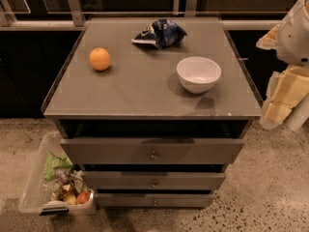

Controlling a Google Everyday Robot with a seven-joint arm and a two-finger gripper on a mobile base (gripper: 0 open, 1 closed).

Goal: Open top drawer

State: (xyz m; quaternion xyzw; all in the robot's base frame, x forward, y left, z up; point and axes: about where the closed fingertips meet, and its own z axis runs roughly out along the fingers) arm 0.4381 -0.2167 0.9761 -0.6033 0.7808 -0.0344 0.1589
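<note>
The top drawer (152, 150) is the widest of three grey-brown fronts under the cabinet's tabletop (145, 86). It has a small round metal knob (153, 154) at its centre. A dark gap shows between the tabletop's front edge and this drawer front. My arm, white with pale yellow parts, comes in at the right edge. My gripper (282, 100) hangs to the right of the cabinet, well above tabletop height, well apart from the knob. Nothing is seen in it.
Two narrower drawer fronts (153, 181) sit below the top one. On the tabletop are an orange (100, 59), a white bowl (198, 73) and a blue chip bag (159, 33). A clear bin (36, 178) holding trash stands on the floor at the cabinet's left.
</note>
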